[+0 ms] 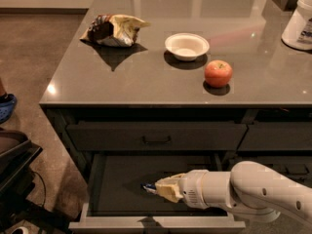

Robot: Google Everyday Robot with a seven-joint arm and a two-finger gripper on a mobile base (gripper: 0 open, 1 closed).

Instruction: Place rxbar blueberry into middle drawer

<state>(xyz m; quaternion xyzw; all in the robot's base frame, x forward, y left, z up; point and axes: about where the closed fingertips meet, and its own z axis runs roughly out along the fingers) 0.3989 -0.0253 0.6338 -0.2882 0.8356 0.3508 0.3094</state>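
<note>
I have the gripper [159, 189] reaching leftward inside the open middle drawer [117, 179], low over its dark floor. Its fingers look clamped on the rxbar blueberry [148, 186], which pokes out just beyond the fingertips, straight ahead along the line of the arm. The bar's long axis seems to run on with the fingers toward the drawer's left wall, with bare floor beneath and ahead of it, though I can't tell whether it touches that floor, so I judge the release needs only the jaws parting right here, behind the front rim
</note>
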